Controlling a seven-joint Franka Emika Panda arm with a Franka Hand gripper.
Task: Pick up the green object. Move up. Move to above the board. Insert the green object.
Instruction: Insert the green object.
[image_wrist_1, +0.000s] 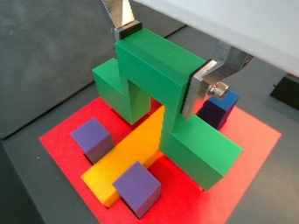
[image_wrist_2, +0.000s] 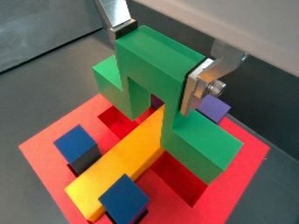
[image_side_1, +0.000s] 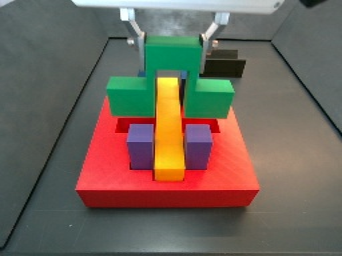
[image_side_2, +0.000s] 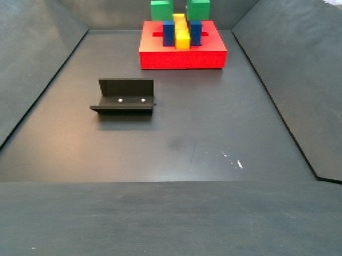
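Two silver fingers (image_wrist_1: 118, 16) of the pincer (image_wrist_1: 163, 48) clamp the raised middle of the green object (image_wrist_1: 158, 83), which straddles the yellow bar (image_side_1: 166, 125) on the red board (image_side_1: 170, 182). In a side view, purple blocks (image_side_1: 140, 144) flank the bar at three and nine o'clock; the fixture (image_side_2: 124, 97) stands well apart.

A robotics lab test cell is suggested: a dark matte floor (image_side_2: 174, 130) is enclosed by sloping dark grey walls (image_side_2: 40, 70), and a dark L-shaped fixture (image_side_2: 123, 98) is bolted to a base plate. The silver-fingered gripper (image_side_1: 171, 40) is seen above a flat red square board (image_side_1: 168, 165) of coloured blocks.
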